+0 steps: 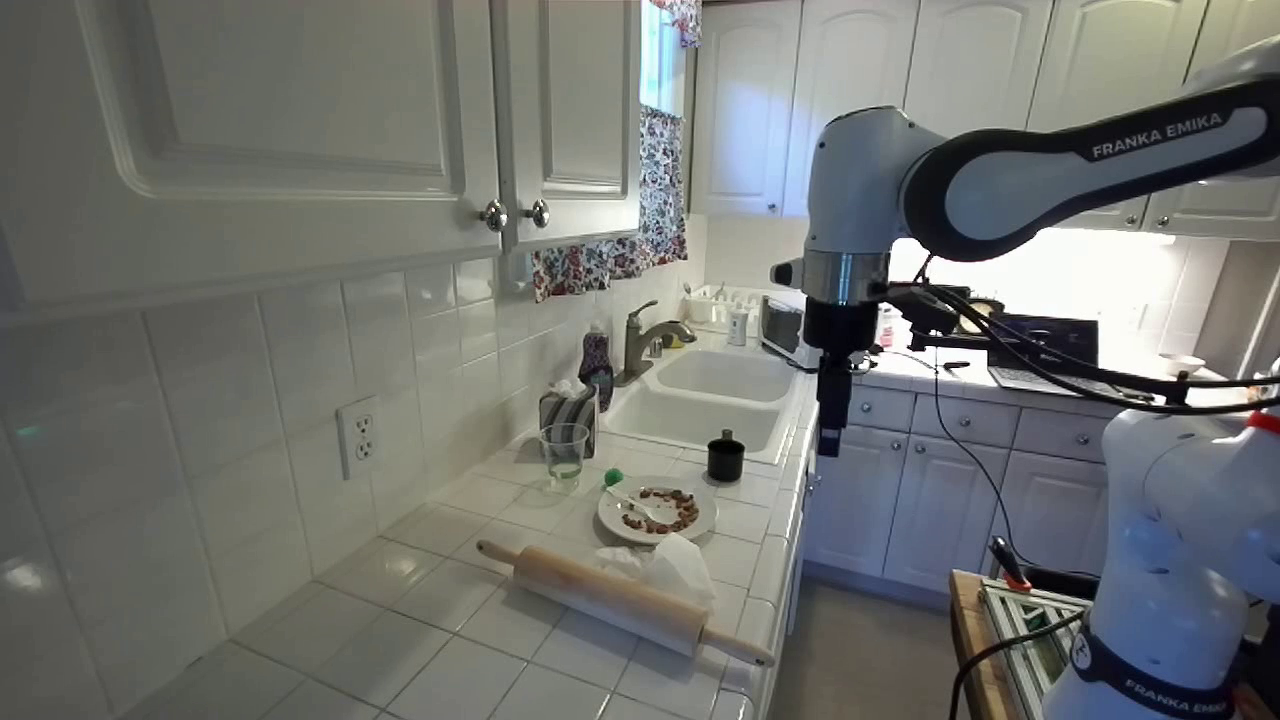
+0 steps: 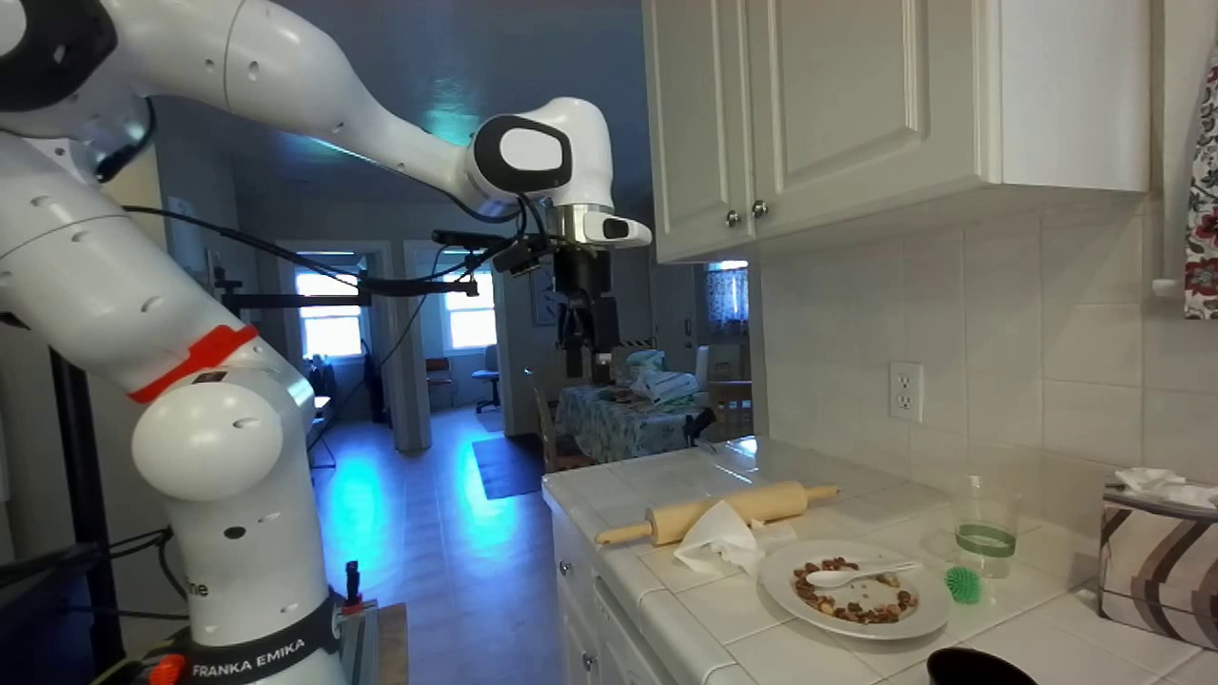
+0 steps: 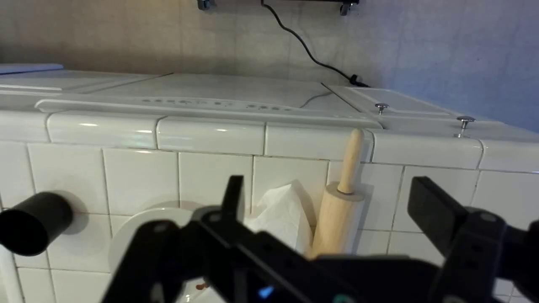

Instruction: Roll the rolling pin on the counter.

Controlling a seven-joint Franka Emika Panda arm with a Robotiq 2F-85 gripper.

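The rolling pin (image 1: 608, 597) is a light-tan wooden cylinder with thin handles. It lies across the white tiled counter (image 1: 455, 675), one handle end reaching the front edge. It shows in both exterior views (image 2: 782, 500) and in the wrist view (image 3: 336, 216), where its lower part is hidden behind the gripper. My gripper (image 1: 832, 440) is open and empty, pointing down, high above the counter's level near its front edge. It also hangs apart from the pin in an exterior view (image 2: 590, 366). In the wrist view the pin shows between the spread black fingers (image 3: 327, 185).
A crumpled white napkin (image 1: 683, 572) lies against or close beside the pin. Near it are a plate (image 2: 856, 630) of brown bits with a spoon, a green ball (image 2: 963, 585), a clear cup (image 1: 563, 455), a black cup (image 1: 725, 460) and a tissue box (image 2: 1156, 566). Cabinets (image 2: 847, 114) hang above.
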